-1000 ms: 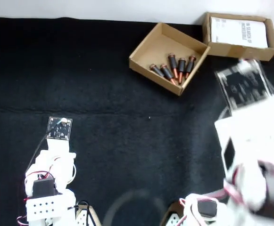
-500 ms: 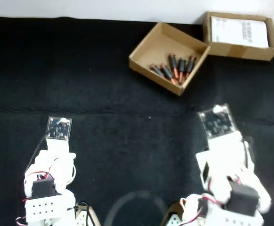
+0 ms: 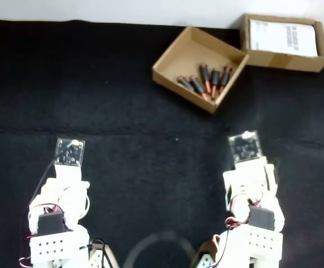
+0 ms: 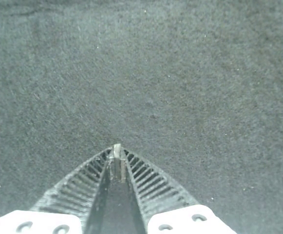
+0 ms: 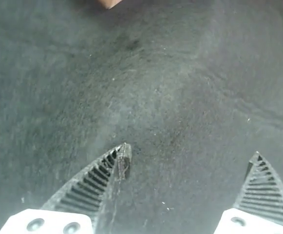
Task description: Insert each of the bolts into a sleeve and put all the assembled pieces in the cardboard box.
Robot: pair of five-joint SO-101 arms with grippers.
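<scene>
Now, my L gripper (image 4: 117,148): fingers closed tip to tip, holding nothing, over black mat (image 4: 180,73).
My R gripper (image 5: 190,152): fingers spread wide, holding nothing.
Bolts in sleeves (image 3: 205,79): lying inside cardboard box (image 3: 175,56), well away from both grippers.

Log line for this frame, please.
left gripper: shut, empty, over black cloth | right gripper: open, empty | brown cardboard box: several black-sleeved copper bolts inside

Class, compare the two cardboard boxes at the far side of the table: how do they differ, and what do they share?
The angled box sits turned diagonally to the table's far edge; the corner box lies nearly square to it. The angled box holds several sleeved bolts; the corner box holds a white printed sheet. Both are brown, open-topped cardboard on the black cloth.
</scene>
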